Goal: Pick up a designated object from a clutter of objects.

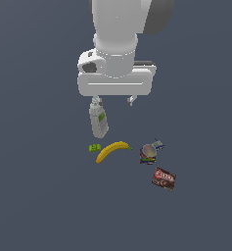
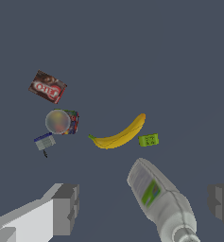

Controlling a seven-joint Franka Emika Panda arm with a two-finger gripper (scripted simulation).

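Jaws [image 2: 142,208]: mine hang wide apart and hold nothing; both fingers show in the wrist view with the bottle lying between them, untouched as far as I can tell.
Can [image 1: 148,153]: my target, a small squat tin with a pale silvery top and a many-coloured label, sits upright on the desk [image 1: 39,206], near the banana's stalk end, well apart from me.
Banana [image 1: 112,150]: my landmark, lying in the middle of the clutter.
Bottle [image 1: 98,121]: grey with a green label, lying down on my side of the banana, right beneath my hand.
Green piece [image 1: 94,147]: tiny, just beside the banana's other tip.
Grey-blue piece [image 1: 158,144]: tiny, just beside the can, on the side away from the banana.
Box [image 1: 164,178]: flat, brown-red, past the can from the banana, near it but apart.
Done: nothing yet, I judge; the can is ungrasped and unlifted.
Left: shift from over the bottle to over the can, come down, close on it clear of the grey-blue piece, and lift.
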